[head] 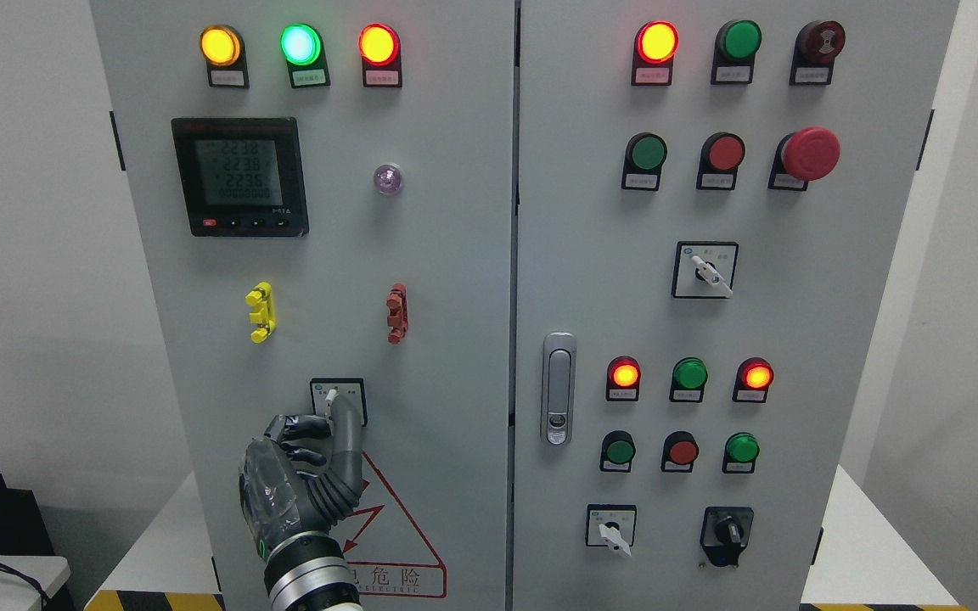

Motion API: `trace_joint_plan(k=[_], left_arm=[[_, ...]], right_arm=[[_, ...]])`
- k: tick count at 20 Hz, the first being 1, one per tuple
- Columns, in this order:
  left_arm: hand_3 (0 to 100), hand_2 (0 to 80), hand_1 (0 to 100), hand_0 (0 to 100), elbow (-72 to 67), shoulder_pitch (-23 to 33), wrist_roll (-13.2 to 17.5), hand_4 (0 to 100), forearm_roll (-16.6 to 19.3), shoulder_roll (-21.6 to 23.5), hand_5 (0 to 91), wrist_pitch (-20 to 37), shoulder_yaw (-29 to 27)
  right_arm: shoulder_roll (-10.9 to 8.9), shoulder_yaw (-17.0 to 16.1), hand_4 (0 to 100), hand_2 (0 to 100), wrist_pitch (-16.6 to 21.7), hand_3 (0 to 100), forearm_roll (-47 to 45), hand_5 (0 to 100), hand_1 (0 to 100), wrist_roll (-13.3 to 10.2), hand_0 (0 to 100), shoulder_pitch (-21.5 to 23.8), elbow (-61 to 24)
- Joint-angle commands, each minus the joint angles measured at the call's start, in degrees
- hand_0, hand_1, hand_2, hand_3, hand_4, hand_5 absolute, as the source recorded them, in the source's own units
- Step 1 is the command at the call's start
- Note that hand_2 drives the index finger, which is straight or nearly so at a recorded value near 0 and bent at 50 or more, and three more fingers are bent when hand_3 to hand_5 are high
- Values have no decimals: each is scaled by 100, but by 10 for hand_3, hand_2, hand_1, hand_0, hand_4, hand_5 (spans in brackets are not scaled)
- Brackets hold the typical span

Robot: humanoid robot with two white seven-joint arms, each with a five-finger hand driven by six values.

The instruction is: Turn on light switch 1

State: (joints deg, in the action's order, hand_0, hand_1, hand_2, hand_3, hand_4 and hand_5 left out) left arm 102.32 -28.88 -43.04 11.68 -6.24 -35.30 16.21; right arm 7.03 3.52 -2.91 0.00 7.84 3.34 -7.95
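Fingers [345, 420] of the left hand [306, 471] are reaching up to the small rotary switch [337, 399] low on the left cabinet door [455, 255]; one finger is lying against the white knob, w/ the others curled loosely below it, gripping nothing that shows. Whether a finger on the far side is pinching the knob cannot be told, since the hand is covering the lower half of the switch plate. Switch is sitting just above the red warning triangle [387, 526], below the yellow clip [261, 311] and red clip [397, 313]. Knob is pointing roughly straight up, tilted slightly left; which position counts as on is not readable at this size. Judged progress: approach done, contact made, the turn itself apparently remaining, then release and withdrawal. Right hand is not showing anywhere in view. Lamps along the top of the door are glowing yellow, green and red, approx. level w/ each other.
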Motion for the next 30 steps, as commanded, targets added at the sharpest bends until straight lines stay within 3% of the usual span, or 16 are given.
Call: trace_joint_plan(k=[1,30], left_arm=[[590,585,386,383,-28,-30,7,759,1,0,710,-83,5],[621,611,244,492,-55,-48,15,772,-17,0,724,-65,-4]], right_arm=[[0,0,0,0,1,0,-105,0,389,-2,120,0,-5],[0,0,0,0,1,0,-97,0,389,-2,120,0,4]])
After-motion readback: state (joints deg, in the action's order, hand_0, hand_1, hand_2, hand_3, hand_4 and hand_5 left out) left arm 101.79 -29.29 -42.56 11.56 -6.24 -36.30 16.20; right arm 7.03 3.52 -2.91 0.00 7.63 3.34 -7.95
